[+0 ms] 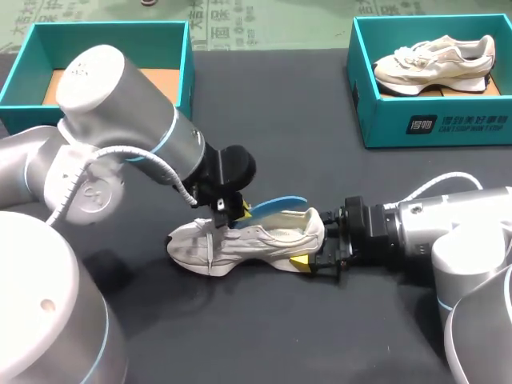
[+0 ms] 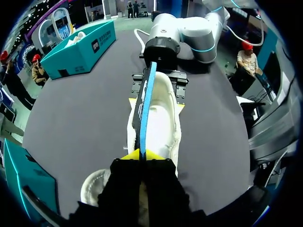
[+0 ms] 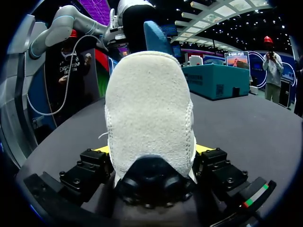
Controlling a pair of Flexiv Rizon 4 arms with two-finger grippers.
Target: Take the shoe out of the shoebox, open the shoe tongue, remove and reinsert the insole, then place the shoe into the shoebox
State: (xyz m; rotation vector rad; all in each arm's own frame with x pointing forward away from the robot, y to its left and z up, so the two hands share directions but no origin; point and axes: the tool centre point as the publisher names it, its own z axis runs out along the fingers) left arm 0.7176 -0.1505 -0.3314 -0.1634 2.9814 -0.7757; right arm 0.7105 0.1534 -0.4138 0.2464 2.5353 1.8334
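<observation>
At the table's centre the pale shoe [image 1: 248, 240] lies on its sole on the dark table [image 1: 264, 104], with its toe toward 9 o'clock and its heel toward 3 o'clock in the head view. Its blue insole [image 1: 282, 206] stands partly out of the opening, rising toward 2 o'clock. The left gripper [image 1: 232, 210], entering from 10 o'clock, has its yellow tips pinched tight on the insole's end nearer the toe. In the left wrist view the insole [image 2: 144, 104] runs edge-on from between those tips [image 2: 140, 154], above the shoe [image 2: 163, 123]. The right gripper [image 1: 308, 260], reaching in from 3 o'clock, clasps the heel from both sides, its fingers spread as wide as the heel [image 3: 149, 113]. Well apart, a teal left shoebox [image 1: 24, 72] sits at 11 o'clock, and a teal right shoebox [image 1: 436, 124] at 1 o'clock holds a second shoe [image 1: 436, 64].
</observation>
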